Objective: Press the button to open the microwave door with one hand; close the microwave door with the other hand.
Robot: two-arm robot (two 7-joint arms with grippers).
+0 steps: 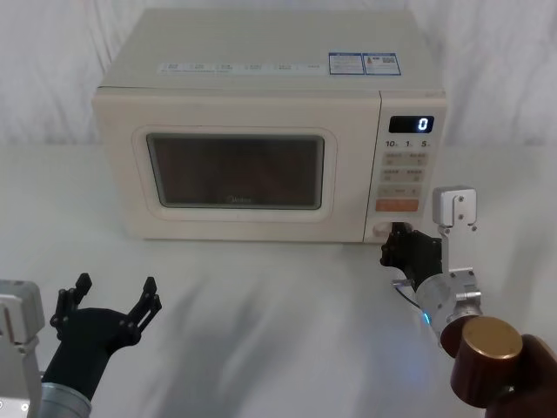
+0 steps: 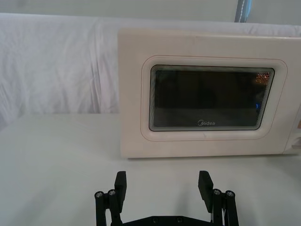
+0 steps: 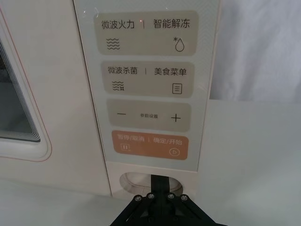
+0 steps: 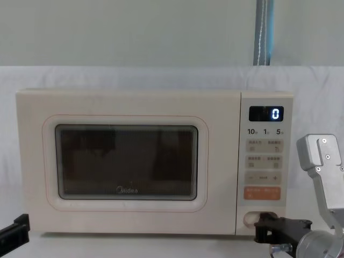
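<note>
The cream microwave point(image 1: 261, 78) stands at the back of the table, its display point(image 4: 266, 113) reading "0". The microwave door point(image 1: 235, 122) lies flush with the front. My right gripper point(image 1: 396, 233) is shut, and its tip touches the pill-shaped button point(image 3: 134, 181) at the bottom of the control panel; the closed black tip point(image 3: 160, 181) covers the button's middle. From the chest view, the right gripper point(image 4: 263, 220) meets the button point(image 4: 250, 219) from the right. My left gripper point(image 1: 116, 286) hovers open at the near left, well short of the door point(image 2: 207, 136), nothing between its fingers point(image 2: 121, 182).
An orange bar button point(image 3: 149, 145) sits just above the pressed button. White cloth covers the table point(image 1: 278, 331) and the backdrop. A silver bracket point(image 1: 455, 209) on my right wrist stands beside the microwave's right front corner.
</note>
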